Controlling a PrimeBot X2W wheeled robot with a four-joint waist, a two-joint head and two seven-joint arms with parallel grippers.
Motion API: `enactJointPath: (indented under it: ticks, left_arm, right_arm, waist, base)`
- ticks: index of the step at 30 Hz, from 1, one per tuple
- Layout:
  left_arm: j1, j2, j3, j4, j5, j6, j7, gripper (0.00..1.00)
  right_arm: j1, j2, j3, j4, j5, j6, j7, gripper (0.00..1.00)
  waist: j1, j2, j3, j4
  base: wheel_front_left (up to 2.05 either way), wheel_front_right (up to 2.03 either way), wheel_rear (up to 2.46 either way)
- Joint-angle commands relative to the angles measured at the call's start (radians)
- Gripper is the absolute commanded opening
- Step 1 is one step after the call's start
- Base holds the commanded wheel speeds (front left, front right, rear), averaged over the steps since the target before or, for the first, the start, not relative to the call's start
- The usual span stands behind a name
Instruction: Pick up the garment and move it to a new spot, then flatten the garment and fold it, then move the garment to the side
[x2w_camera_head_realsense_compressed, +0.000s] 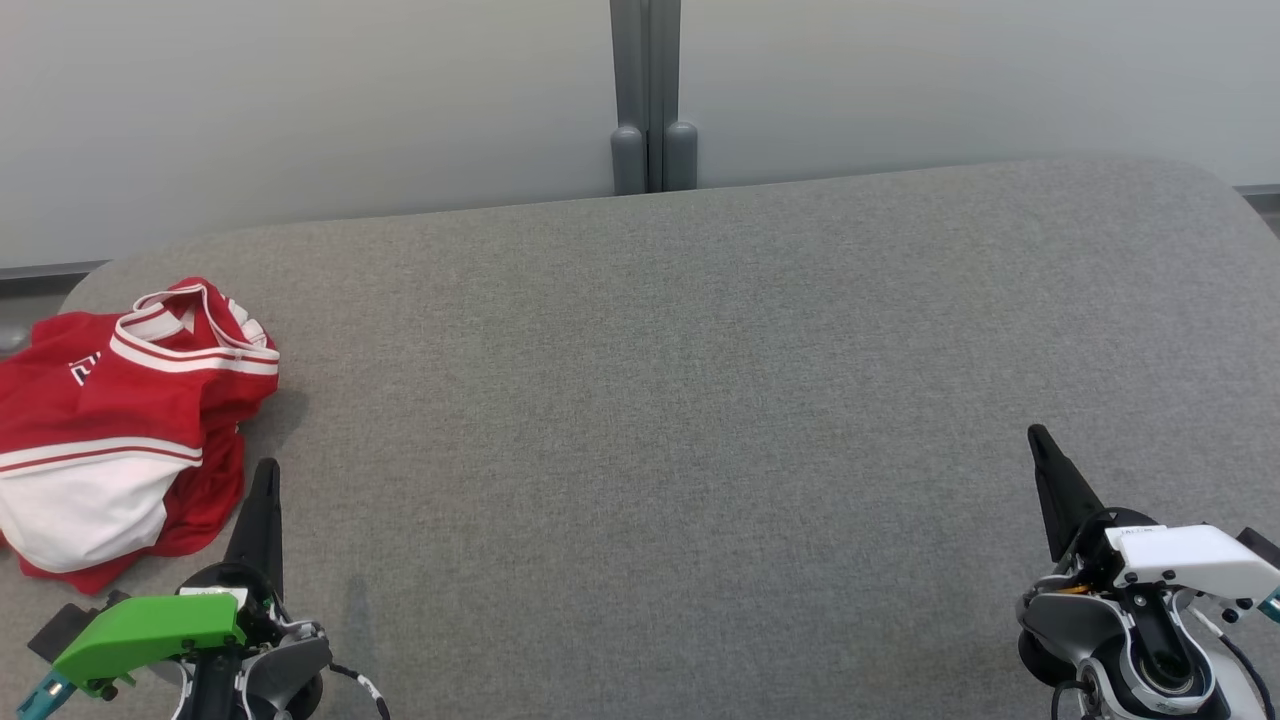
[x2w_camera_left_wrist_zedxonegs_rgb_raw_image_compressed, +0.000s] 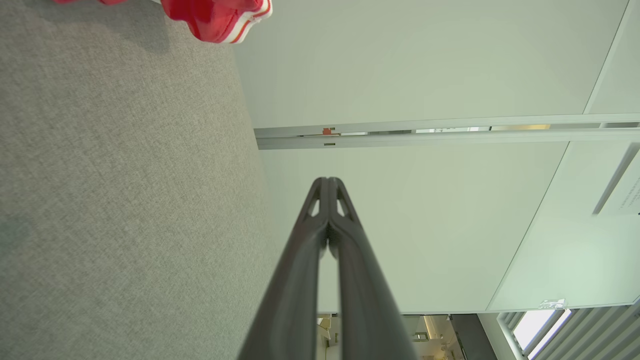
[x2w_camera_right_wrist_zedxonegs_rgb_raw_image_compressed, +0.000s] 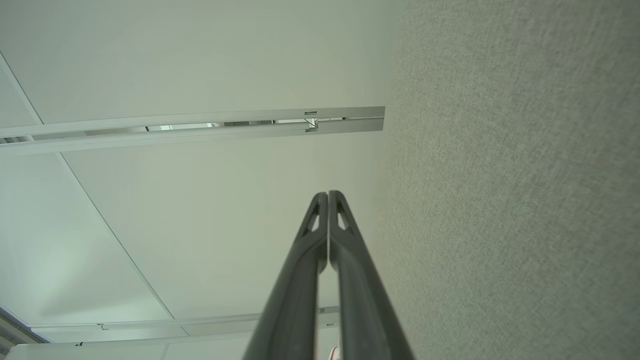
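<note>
Two grippers are showing at the bottom corners of the head view, and both are pinched fully together with nothing between their fingers. The left gripper (x2w_camera_head_realsense_compressed: 265, 478), carrying a green cover (x2w_camera_head_realsense_compressed: 140, 632) on its wrist, is pointing up the view at the lower left, its tip lying just beside the garment (x2w_camera_head_realsense_compressed: 120, 430) and, as far as that view shows, not touching it. The garment, a red top with white bands and a white panel, is lying crumpled at the far left of the grey fabric surface (x2w_camera_head_realsense_compressed: 680, 400), its striped collar facing upward and its left part running out of frame. The right gripper (x2w_camera_head_realsense_compressed: 1042, 445), wearing a white cover (x2w_camera_head_realsense_compressed: 1190, 558), is sitting at the lower right over bare fabric, well apart from the garment. Along the left wrist view the fingertips are meeting, and a red, white-striped bit of the garment (x2w_camera_left_wrist_zedxonegs_rgb_raw_image_compressed: 215, 17) is peeking in at the top edge. Along the right wrist view the tips are meeting likewise. Behind the surface a pale wall (x2w_camera_head_realsense_compressed: 300, 100) is rising, with a grey post (x2w_camera_head_realsense_compressed: 653, 100) at its middle.
</note>
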Motion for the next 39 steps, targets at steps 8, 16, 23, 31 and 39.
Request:
enactJointPath:
  ticks: [8,16,23,31,39]
  left_arm:
    - [0.001,-0.001,-0.001,0.004,0.0,0.0,-0.001,1.0]
    - [0.035,-0.007,-0.016,0.027,0.007,0.001,-0.023,1.0]
    - [0.043,-0.006,-0.025,0.011,0.076,0.011,-0.058,1.0]
    - [0.055,-0.004,-0.039,-0.011,0.229,0.031,-0.094,1.0]
    - [0.068,-0.003,-0.063,-0.04,0.408,0.042,-0.127,1.0]
  right_arm:
    - [0.002,0.001,0.0,0.004,-0.001,0.0,0.0,1.0]
    - [0.028,0.008,0.025,0.026,-0.005,0.0,-0.023,1.0]
    - [0.022,0.007,0.044,0.018,-0.069,0.0,-0.057,1.0]
    - [0.017,0.006,0.053,0.006,-0.227,0.0,-0.093,1.0]
    - [0.02,0.005,0.055,-0.012,-0.368,0.0,-0.126,1.0]
  waist:
    - [0.0,0.0,0.0,0.0]
    - [0.0,0.0,0.0,0.0]
    - [0.0,0.0,0.001,-0.001]
    - [0.0,0.0,0.001,0.0]
    - [0.0,0.0,0.0,0.003]
  base:
    - [0.0,0.0,0.0]
    - [0.0,0.0,0.0]
    - [0.0,0.0,0.0]
    - [0.0,0.0,0.0]
    - [0.0,0.0,0.0]
